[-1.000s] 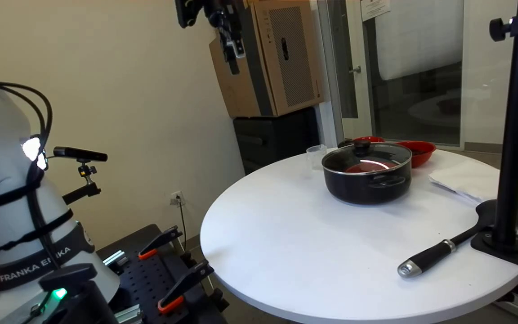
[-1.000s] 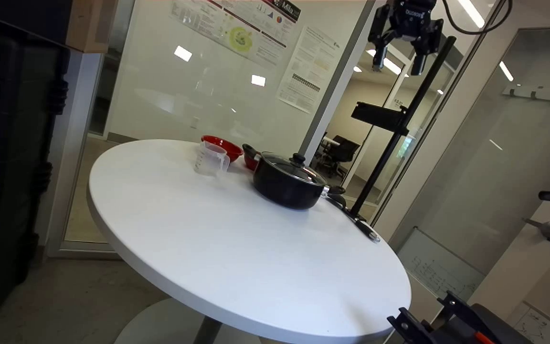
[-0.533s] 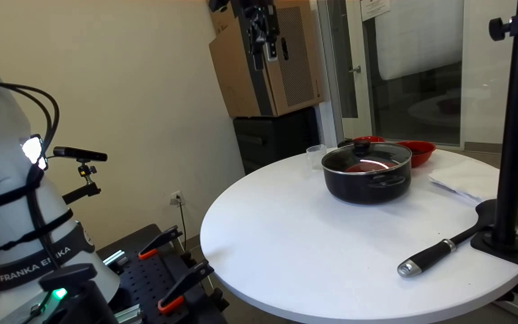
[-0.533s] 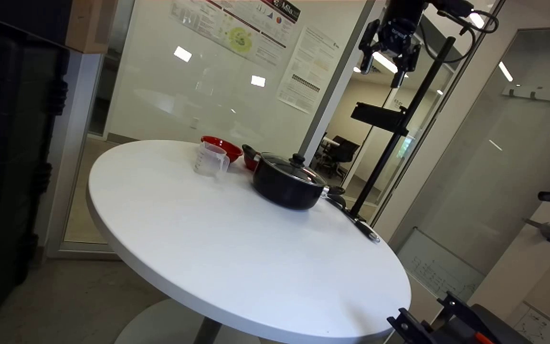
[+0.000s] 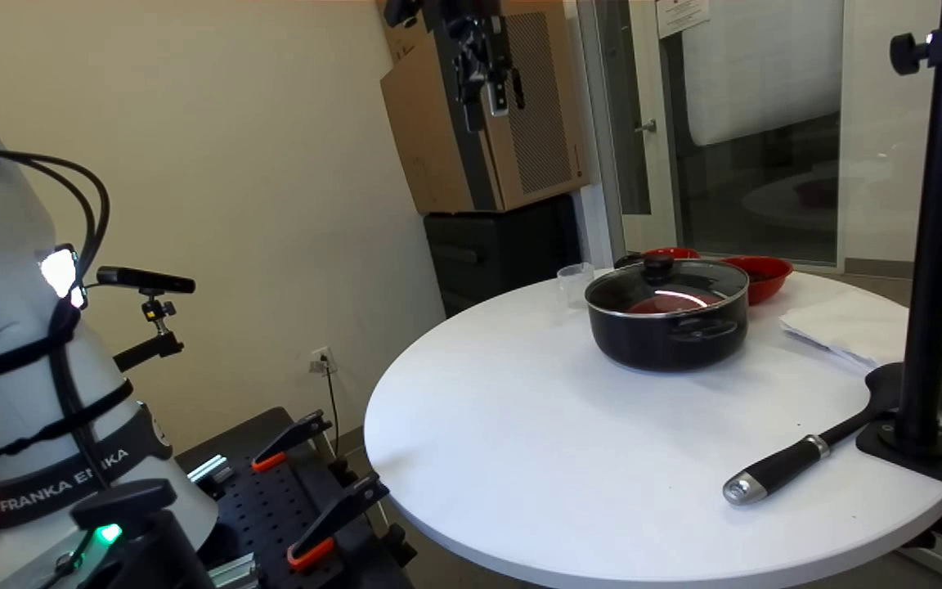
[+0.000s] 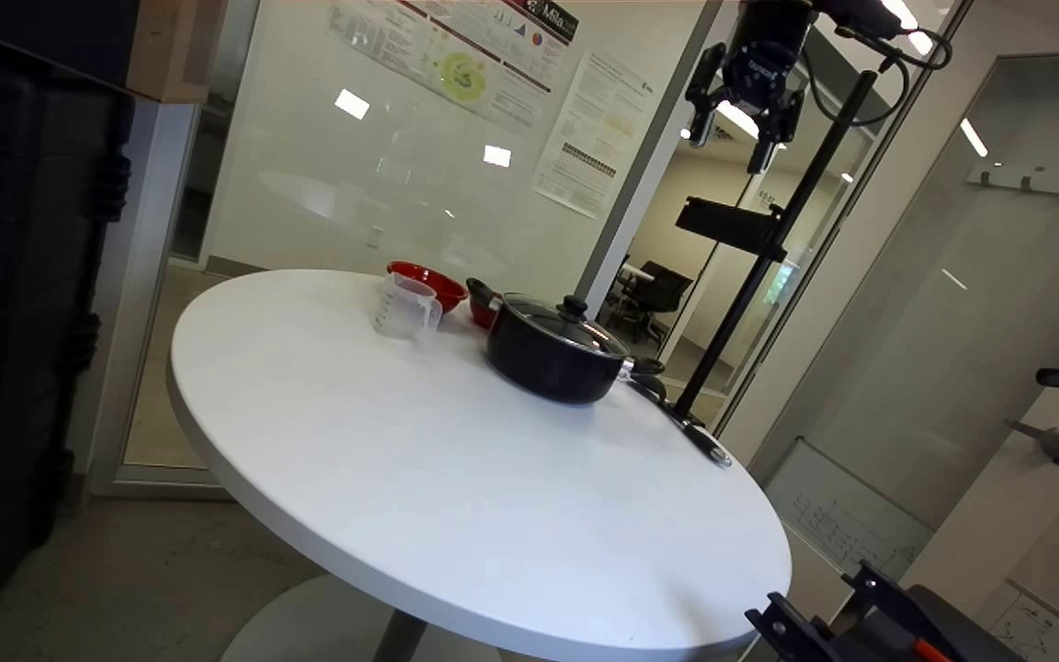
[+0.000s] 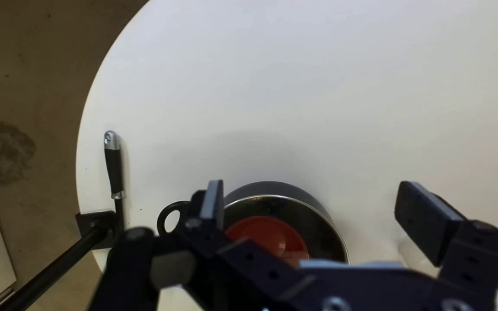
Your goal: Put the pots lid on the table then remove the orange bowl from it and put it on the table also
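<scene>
The black pot [image 5: 643,350] stands upright on the white table [image 5: 512,458]; it also shows in the other views [image 6: 543,363] [image 7: 270,188]. The clear glass lid [image 5: 712,278] with its black knob sits on the pot, also in an exterior view [image 6: 552,322]. The orange bowl [image 5: 667,305] shows through the glass inside the pot, and in the wrist view [image 7: 266,233]; the gripper hides part of it there. My gripper [image 5: 486,116] is open and empty, high above the table and apart from the pot, also in an exterior view [image 6: 729,154] and the wrist view [image 7: 311,207].
Behind the pot are a red bowl [image 5: 765,280] and another red dish [image 5: 671,253]. A clear measuring cup [image 6: 405,311] stands beside them. A black utensil [image 5: 790,466] lies by the clamped pole stand [image 5: 925,401]. A white cloth [image 5: 855,323] lies near the pole.
My gripper has moved across toward the pot's side and turned somewhat, most of it in the earlier half second, then lowered slightly. It stays open. The pot, lid and bowl have not moved.
</scene>
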`<state>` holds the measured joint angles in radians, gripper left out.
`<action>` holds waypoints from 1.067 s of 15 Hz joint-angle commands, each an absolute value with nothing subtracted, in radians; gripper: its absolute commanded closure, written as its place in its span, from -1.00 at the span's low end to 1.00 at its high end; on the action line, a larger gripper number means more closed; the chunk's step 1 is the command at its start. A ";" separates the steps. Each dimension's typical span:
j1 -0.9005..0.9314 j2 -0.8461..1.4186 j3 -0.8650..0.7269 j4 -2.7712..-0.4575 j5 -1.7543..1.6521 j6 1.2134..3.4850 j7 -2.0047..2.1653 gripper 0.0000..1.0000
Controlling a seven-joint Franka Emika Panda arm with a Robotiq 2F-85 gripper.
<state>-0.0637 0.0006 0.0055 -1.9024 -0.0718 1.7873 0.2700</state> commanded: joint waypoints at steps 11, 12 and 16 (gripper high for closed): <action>-0.098 0.384 -0.081 -1.645 -0.046 1.973 0.163 -1.00; -0.105 0.434 -0.078 -1.598 -0.026 1.955 0.143 -1.00; -0.119 0.580 -0.072 -1.429 -0.015 1.921 0.054 -1.00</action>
